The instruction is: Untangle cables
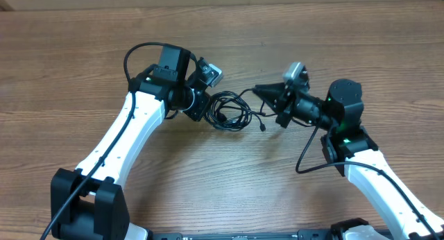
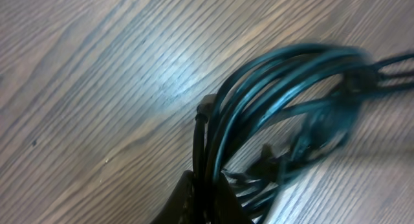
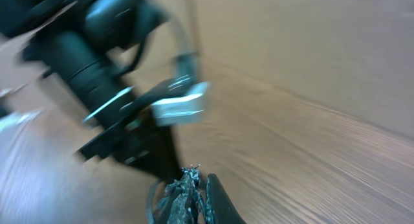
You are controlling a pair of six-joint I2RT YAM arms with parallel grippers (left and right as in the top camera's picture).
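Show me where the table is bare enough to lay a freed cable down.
Bare wood: the far strip of the table beyond both arms; the near middle, between the left arm and right arm, below the cables; the left edge outside the left arm. Crowded: the centre, where the left gripper and right gripper pinch the cables.

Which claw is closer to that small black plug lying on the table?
Right. The right claw sits just beside the small black plug; the left claw is across the black cable coil, gripping it.

My left fingers (image 2: 191, 201) cropped by the bottom edge, cables (image 2: 259, 78) soft-focused; my right wrist's background blurred.
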